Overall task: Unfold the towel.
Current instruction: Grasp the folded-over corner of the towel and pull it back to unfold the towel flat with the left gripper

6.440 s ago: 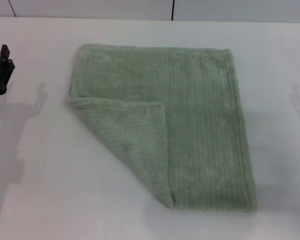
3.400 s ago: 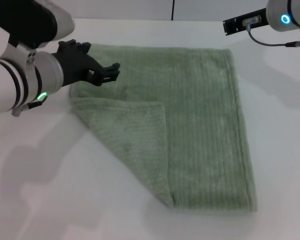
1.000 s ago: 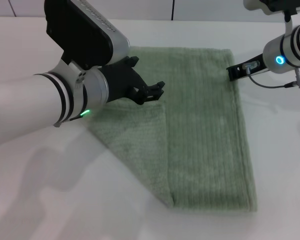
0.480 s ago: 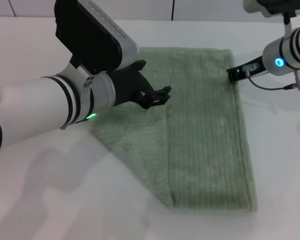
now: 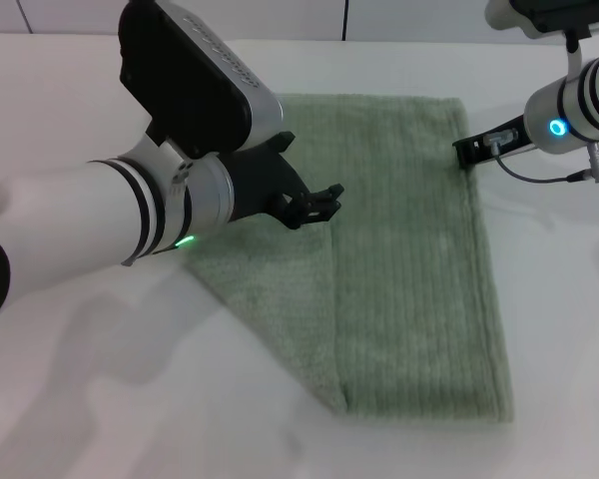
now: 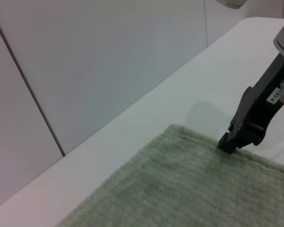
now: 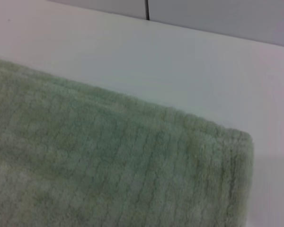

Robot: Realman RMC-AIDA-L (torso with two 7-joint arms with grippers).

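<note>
We see the towel (image 5: 409, 259) lying flat on the white bench (image 5: 569, 319), its long axis running from the far edge toward us, leaning slightly to the right as it comes near. Its near-left corner is folded over onto the cloth, so a triangular flap lies on top with its tip pointing toward the towel's centre and its diagonal fold edge running down to the near edge.

Our left gripper (image 5: 317, 205) hovers over the tip of that flap, reaching in from the left; its jaws stand parted, with nothing between them. Against the frame half a second back, it has moved slightly farther right and nearer, closing on the flap's corner.

Our right gripper (image 5: 466, 152) sits at the towel's far-right corner, its tip touching the hem; the left wrist view shows that dark tip (image 6: 234, 139) pressed to the cloth's edge. Its jaws are closed. It has hardly shifted since the earlier frame. The towel itself lies as it did before.
</note>
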